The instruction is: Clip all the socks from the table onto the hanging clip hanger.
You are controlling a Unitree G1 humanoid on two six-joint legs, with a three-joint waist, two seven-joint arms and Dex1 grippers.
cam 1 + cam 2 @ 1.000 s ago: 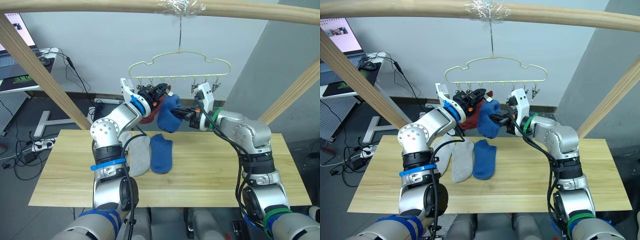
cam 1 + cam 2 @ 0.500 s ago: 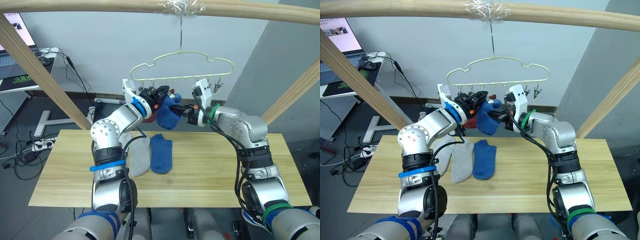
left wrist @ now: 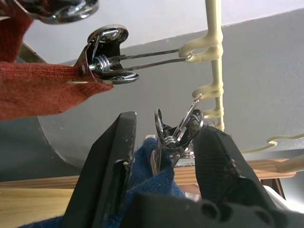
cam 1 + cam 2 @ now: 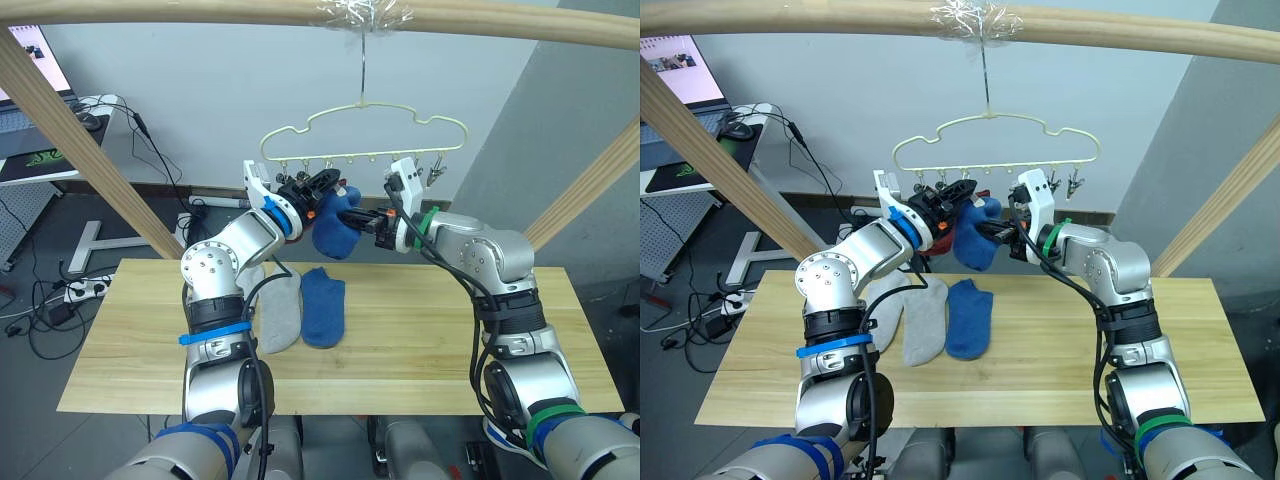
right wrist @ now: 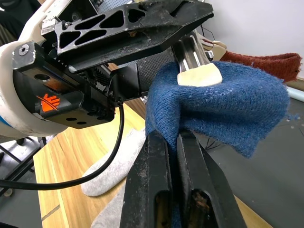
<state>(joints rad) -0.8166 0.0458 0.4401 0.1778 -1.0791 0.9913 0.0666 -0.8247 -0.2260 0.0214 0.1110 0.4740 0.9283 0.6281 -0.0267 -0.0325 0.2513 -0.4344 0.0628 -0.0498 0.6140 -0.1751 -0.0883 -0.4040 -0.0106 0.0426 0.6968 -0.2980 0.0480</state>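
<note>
Blue sock (image 4: pixel 335 228): held up under the hanger (image 4: pixel 362 135), pinched between the closed fingers of the right gripper (image 5: pixel 178 142).
Left gripper (image 3: pixel 164 156): fingers spread around one clip (image 3: pixel 172 137), sock edge at its mouth.
Red sock (image 3: pixel 38 90): already clipped alongside.
Table (image 4: pixel 420 340): two grey socks (image 4: pixel 280 312) and a second blue sock (image 4: pixel 323 305) lie on it.
Risk: if the clip shuts on too little knit, the sock probably drops once the right gripper lets go; the hanger hangs free and may swing off line.

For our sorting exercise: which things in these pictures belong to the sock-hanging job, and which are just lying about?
Belong to the job:
held blue sock
red sock already clipped
blue sock and two grey socks on the table
clip hanger
left pincer, right pincer

Just lying about:
laptop
floor cables
</note>
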